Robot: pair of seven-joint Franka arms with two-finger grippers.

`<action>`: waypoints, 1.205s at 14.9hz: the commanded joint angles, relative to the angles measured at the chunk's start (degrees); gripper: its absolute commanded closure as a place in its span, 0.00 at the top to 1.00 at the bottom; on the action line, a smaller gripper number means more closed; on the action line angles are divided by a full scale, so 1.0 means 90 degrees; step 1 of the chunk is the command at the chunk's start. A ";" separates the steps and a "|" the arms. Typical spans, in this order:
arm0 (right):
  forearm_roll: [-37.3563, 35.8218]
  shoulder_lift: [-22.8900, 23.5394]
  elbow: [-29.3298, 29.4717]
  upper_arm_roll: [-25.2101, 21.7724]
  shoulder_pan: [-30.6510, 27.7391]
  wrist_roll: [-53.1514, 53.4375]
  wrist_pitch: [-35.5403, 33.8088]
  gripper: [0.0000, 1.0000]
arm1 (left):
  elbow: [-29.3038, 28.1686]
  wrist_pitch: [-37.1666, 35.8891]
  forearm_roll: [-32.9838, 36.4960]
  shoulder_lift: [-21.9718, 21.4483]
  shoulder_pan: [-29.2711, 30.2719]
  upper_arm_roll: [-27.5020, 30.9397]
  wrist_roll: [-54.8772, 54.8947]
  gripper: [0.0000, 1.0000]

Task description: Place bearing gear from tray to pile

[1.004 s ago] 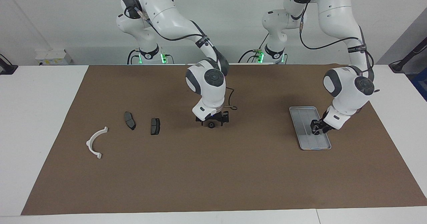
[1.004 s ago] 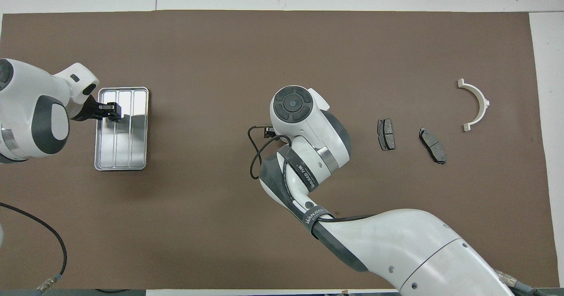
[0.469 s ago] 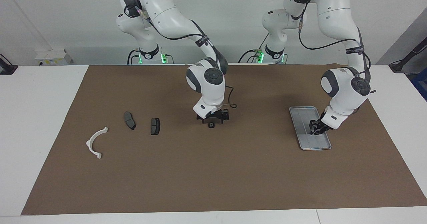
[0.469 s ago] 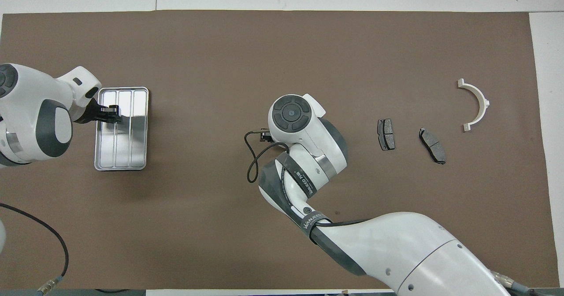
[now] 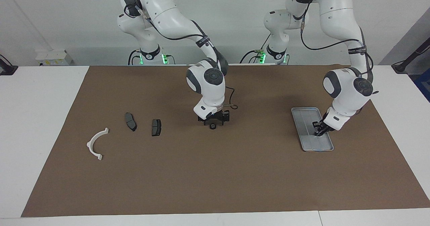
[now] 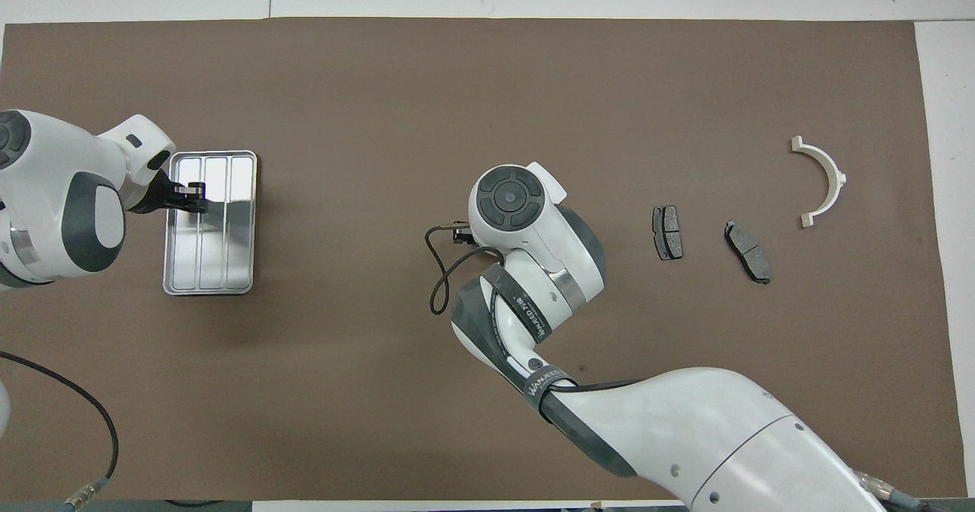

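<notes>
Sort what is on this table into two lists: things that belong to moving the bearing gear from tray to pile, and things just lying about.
Belongs to the job:
bearing gear, mid-mat under the right gripper
tray, under the left gripper
pile: white half-ring bracket, two brake pads

Just lying about:
brown mat
white box at the table's edge

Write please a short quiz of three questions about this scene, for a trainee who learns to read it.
1. Which gripper is over the tray?
2. True or false: the bearing gear lies on the brown mat, under the right gripper.
3. How many brake pads lie near the white bracket?

Key: 1. the left gripper; 2. true; 3. two.
</notes>
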 commanded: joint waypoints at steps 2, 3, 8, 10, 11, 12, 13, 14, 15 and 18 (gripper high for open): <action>0.0112 -0.0170 -0.0303 0.0079 -0.0145 -0.0108 0.0309 0.76 | 0.0146 -0.0090 0.0107 -0.0128 -0.0066 -0.0076 -0.0347 0.11; 0.0112 -0.0170 -0.0313 0.0080 -0.0145 -0.0117 0.0329 0.72 | 0.0302 -0.0216 0.0069 -0.0138 -0.0259 -0.0066 -0.0532 0.11; 0.0112 -0.0160 -0.0313 0.0070 -0.0223 -0.0127 0.0417 0.40 | 0.0743 -0.0364 0.0020 -0.0108 -0.1489 -0.0105 -0.2696 0.11; 0.0112 -0.0160 -0.0304 0.0070 -0.0233 -0.0108 0.0417 0.15 | 0.0831 -0.0374 0.0000 -0.0070 -0.2085 -0.0096 -0.3626 0.11; 0.0103 -0.0160 -0.0284 0.0070 -0.0233 -0.0108 0.0407 0.08 | 0.0831 -0.0393 0.0000 -0.0069 -0.2271 -0.0096 -0.3959 0.11; 0.0103 -0.0160 -0.0255 0.0060 -0.0233 -0.0108 0.0368 0.05 | 0.0831 -0.0412 0.0000 -0.0069 -0.2418 -0.0096 -0.4107 0.11; 0.0103 -0.0170 -0.0197 0.0060 -0.0262 -0.0117 0.0291 0.04 | 0.0831 -0.0413 -0.0010 -0.0069 -0.2574 -0.0105 -0.4263 0.11; 0.0093 -0.0218 -0.0128 0.0060 -0.0339 -0.0127 0.0193 0.04 | 0.0831 -0.0384 0.0000 -0.0069 -0.2740 -0.0096 -0.4555 0.11; 0.0083 -0.0325 -0.0050 0.0060 -0.0485 -0.0272 0.0009 0.04 | 0.0831 -0.0374 0.0000 -0.0069 -0.2945 -0.0096 -0.4867 0.11; 0.0093 -0.0648 0.0262 0.0070 -0.1002 -0.1053 -0.0675 0.04 | 0.0880 -0.0374 0.0000 -0.0069 -0.3405 -0.0096 -0.5542 0.11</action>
